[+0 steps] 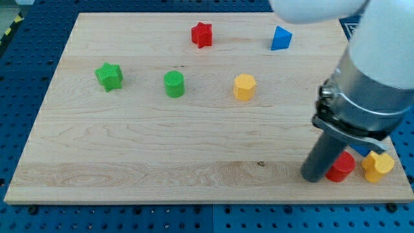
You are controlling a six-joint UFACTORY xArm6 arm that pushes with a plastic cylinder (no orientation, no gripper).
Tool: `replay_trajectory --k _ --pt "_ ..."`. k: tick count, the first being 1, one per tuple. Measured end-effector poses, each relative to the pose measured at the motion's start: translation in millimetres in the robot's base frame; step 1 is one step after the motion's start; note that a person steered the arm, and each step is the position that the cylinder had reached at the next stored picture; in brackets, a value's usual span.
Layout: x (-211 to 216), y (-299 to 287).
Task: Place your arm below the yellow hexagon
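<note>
A: On the wooden desk [129, 142], where's the yellow hexagon [244, 87]?
B: Upper centre. My tip [314, 176] sits at lower right, touching a red block [341, 167]; there's no claw to report

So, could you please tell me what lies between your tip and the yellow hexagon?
Nothing: in the camera view, only bare wooden board lies between my tip and the yellow hexagon.
</note>
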State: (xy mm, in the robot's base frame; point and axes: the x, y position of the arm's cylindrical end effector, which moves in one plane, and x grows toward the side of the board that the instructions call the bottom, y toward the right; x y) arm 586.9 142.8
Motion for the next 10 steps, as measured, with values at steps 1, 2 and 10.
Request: replay_trajectory --k 1,2,10 --pt "-6.8 3.8" --pt "-6.8 21.3" --pt "-70.8 -71.0"
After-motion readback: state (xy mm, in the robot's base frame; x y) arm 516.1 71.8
